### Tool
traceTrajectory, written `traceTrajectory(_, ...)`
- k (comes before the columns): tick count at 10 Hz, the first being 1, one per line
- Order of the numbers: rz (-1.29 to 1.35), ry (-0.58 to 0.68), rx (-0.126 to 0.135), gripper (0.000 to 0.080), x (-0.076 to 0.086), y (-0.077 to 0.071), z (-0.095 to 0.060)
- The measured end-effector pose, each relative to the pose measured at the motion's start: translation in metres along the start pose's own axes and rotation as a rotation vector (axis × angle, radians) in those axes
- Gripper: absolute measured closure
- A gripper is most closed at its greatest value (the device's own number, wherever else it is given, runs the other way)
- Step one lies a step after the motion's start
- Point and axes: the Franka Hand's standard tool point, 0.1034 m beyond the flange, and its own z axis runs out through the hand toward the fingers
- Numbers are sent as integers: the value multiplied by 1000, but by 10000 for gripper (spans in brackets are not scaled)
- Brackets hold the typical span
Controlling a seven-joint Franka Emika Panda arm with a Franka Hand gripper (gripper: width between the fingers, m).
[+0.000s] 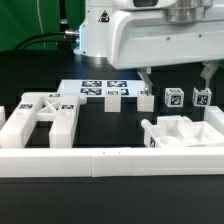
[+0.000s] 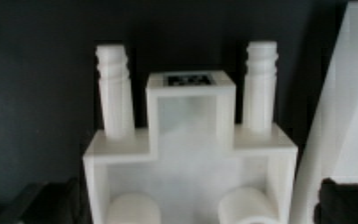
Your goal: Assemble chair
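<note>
over chair part (image 2: 190, 150), gripper (image 1: 146, 88) (jaws apart)

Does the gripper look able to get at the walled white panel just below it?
Probably yes. The gripper hangs open right over the walled white panel, with a finger on either side of it in the wrist view. Nothing lies between, and the neighbouring blocks stand apart.

**Fingers over a walled panel**

My gripper (image 1: 146, 86) hangs fingers-down above a walled white panel at the right of the black table (image 1: 110, 126). Behind it in the exterior view stand two small tagged blocks. Nearer, a cross-braced frame (image 1: 45, 115) lies left and the walled panel (image 1: 185, 132) right, both behind the long white rail (image 1: 110, 160).
</note>
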Motion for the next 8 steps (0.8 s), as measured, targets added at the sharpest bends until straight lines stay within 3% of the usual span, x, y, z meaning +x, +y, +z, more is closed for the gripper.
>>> traceTrajectory(1, 2, -10, -2, 150, -16, 1, 5)
traceTrajectory(5, 0, -12, -2, 150, -13, 1, 5)
traceTrajectory(6, 31, -14, 0, 150, -20, 8, 8)
traceTrajectory(8, 91, -20, -8, 150, -62, 15, 19)
